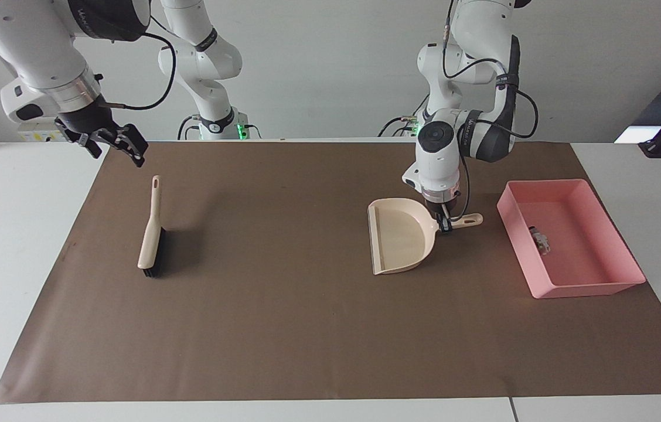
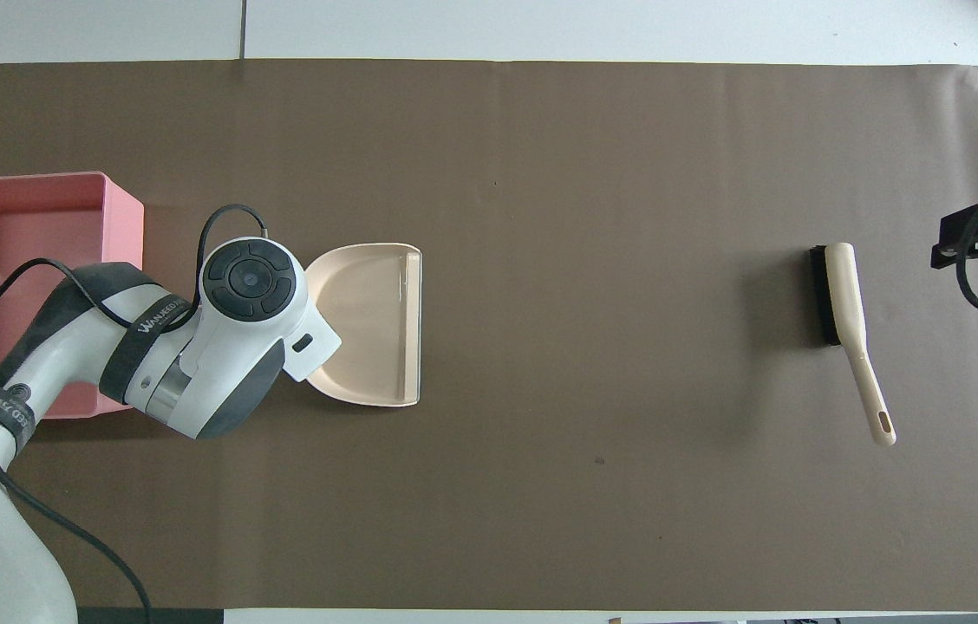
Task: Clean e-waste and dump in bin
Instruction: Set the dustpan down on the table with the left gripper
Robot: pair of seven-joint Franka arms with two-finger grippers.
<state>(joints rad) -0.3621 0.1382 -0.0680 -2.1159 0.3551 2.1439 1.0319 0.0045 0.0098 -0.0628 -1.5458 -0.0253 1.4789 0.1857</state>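
The pink bin (image 1: 591,288) stands at the left arm's end of the mat, also in the overhead view (image 2: 47,225). Tiny e-waste pieces (image 1: 539,239) lie inside it; my left arm hides them from above. My left gripper (image 1: 445,224) is shut on the handle of the beige dustpan (image 1: 398,234), which sits low over the mat beside the bin, its pan empty (image 2: 372,325). My right gripper (image 1: 113,143) is open and empty, raised over the mat's edge near the brush's handle end, and shows in the overhead view (image 2: 974,238).
A beige brush with black bristles (image 1: 152,234) lies on the brown mat (image 1: 283,328) toward the right arm's end, also in the overhead view (image 2: 840,299). White table borders the mat on all sides.
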